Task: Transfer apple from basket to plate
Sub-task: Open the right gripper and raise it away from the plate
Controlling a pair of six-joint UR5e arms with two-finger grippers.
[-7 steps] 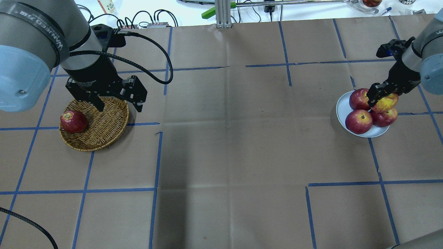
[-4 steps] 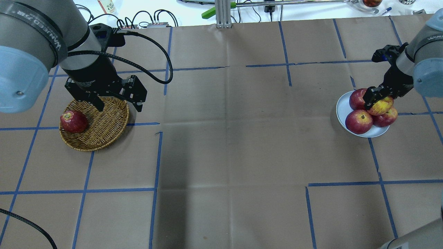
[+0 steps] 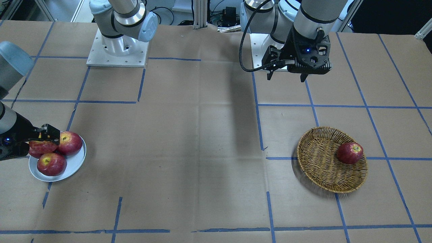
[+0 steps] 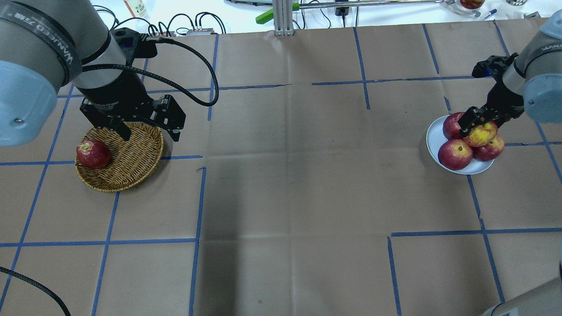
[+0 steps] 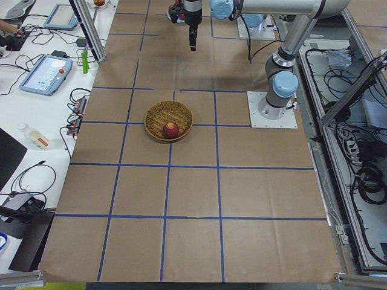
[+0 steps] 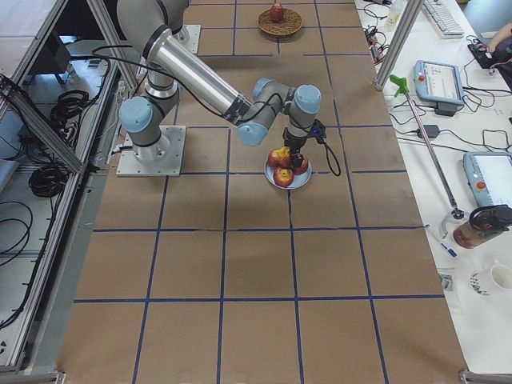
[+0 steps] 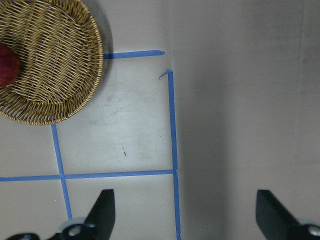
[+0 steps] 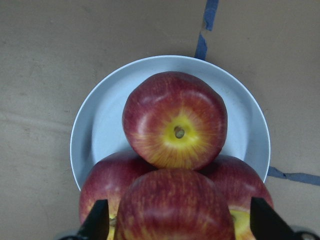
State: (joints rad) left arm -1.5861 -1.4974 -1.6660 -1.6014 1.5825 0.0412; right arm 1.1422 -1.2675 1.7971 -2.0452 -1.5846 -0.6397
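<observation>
The pale streaky apple (image 4: 480, 135) sits on top of three deeper-red apples (image 4: 455, 154) on the blue-grey plate (image 4: 434, 140) at the right. My right gripper (image 4: 477, 128) is opening around the pale apple. In the right wrist view the apple (image 8: 175, 205) fills the space between the fingers (image 8: 97, 222). The wicker basket (image 4: 131, 162) at the left holds one dark red apple (image 4: 93, 154). My left gripper (image 4: 149, 134) hangs open and empty above the basket's far rim.
Blue tape lines cross the brown paper table cover. Cables, a bottle and a metal post (image 4: 283, 17) stand along the far table edge. The left arm's cable (image 4: 193, 66) loops beside its wrist.
My right gripper has lowered the pale apple a little, down and toward the plate's middle, onto the pile. The left arm has shifted only slightly.
</observation>
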